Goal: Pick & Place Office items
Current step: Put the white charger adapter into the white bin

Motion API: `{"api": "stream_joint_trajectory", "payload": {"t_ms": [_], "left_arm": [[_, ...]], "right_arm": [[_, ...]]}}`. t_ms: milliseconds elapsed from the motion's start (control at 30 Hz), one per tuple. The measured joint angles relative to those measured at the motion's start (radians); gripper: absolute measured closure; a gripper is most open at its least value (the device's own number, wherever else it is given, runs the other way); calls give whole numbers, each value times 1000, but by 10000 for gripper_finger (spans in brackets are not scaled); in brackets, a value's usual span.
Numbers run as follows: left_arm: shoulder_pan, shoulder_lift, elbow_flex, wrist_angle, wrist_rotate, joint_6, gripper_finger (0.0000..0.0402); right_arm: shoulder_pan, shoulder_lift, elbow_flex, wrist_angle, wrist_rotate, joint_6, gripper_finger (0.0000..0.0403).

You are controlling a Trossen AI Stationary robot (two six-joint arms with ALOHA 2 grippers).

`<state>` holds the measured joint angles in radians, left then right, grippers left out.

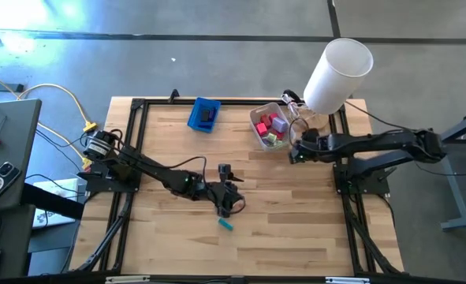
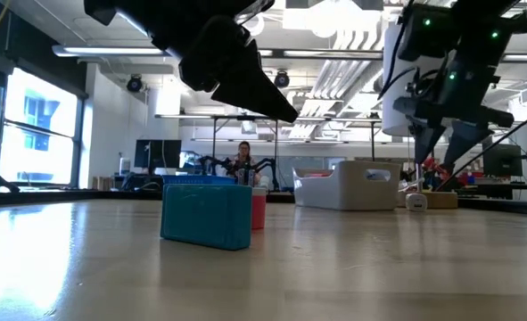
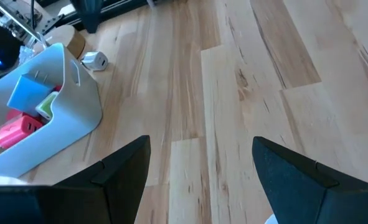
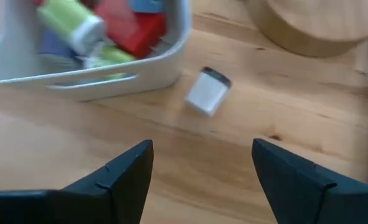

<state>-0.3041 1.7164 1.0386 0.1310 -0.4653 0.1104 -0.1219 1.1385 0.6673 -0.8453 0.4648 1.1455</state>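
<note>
No text, label, brand, number or sign can be read on anything in these views

In the high view the left pincer (image 1: 226, 197) is a dark tangle, its fingers too small to separate. The items in the white bin (image 1: 258, 132) merge into pink, red and green specks. Something dark lies in the blue tray (image 1: 198, 115), unidentifiable. At the surface's upper right, a white cylinder (image 1: 337, 75) hides what lies under it.
</note>
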Motion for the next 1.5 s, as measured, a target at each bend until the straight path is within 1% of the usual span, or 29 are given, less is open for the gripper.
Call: {"api": "stream_joint_trajectory", "payload": {"t_ms": [133,233,467,567,800,1033,1500], "left_arm": [[0,0,0,-5,0,-14,129],[0,0,0,-6,0,-14,129],[0,0,0,-17,3,-14,129],[0,0,0,-37,3,-13,129],[0,0,0,-53,3,-13,129],[0,0,0,-57,2,-13,129],[0,0,0,-57,2,-13,129]], "right_arm": [[-42,56,0,-6,7,8,141],[-62,108,0,40,18,-44,141],[-122,203,0,72,17,-43,141],[-138,226,-1,127,17,-81,141],[-150,243,-1,202,15,-118,141],[-188,243,-1,197,2,-122,141],[-189,243,-1,212,5,-122,141]]}}
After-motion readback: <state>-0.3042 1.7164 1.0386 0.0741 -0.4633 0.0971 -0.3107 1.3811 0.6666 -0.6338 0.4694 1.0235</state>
